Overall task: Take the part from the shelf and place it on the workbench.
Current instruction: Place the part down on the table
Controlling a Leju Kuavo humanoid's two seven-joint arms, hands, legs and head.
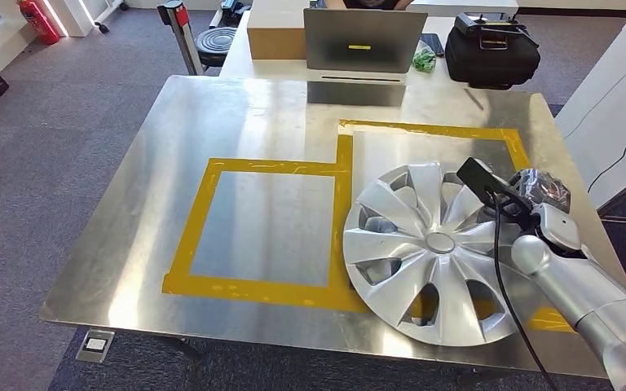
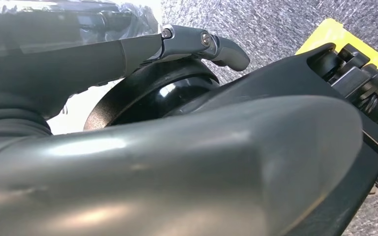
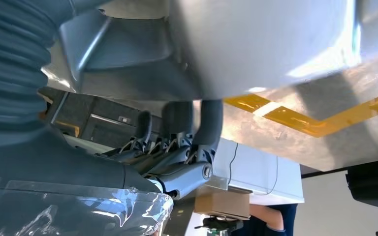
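on the near right part of the metal workbench [image 1: 212, 114], a silver wheel cover [image 1: 424, 252] is lying face up, overlapping the near right stretch of the yellow tape outline [image 1: 269, 289] and reaching close to the bench's near edge. the right hand [image 1: 530, 199] is coming in from the near right on its silver arm and is meeting the cover's far right rim; in the right wrist view its dark fingers [image 3: 209, 123] are curling up against the underside of the cover's edge [image 3: 256, 44], so the hand is grasping the cover at the rim (the thumb side is hidden behind the part). the left hand [image 2: 197, 44] is appearing in the left wrist view over grey carpet, with one finger [image 2: 226, 49] extended and nothing visible against it; whether the other fingers are clenched or released cannot be told. at the far side of the bench, a laptop [image 1: 364, 45] is standing with its lid turned toward the robot, a cardboard box [image 1: 275, 32] is sitting just left of it, and a black bag [image 1: 489, 53] is resting to its right.
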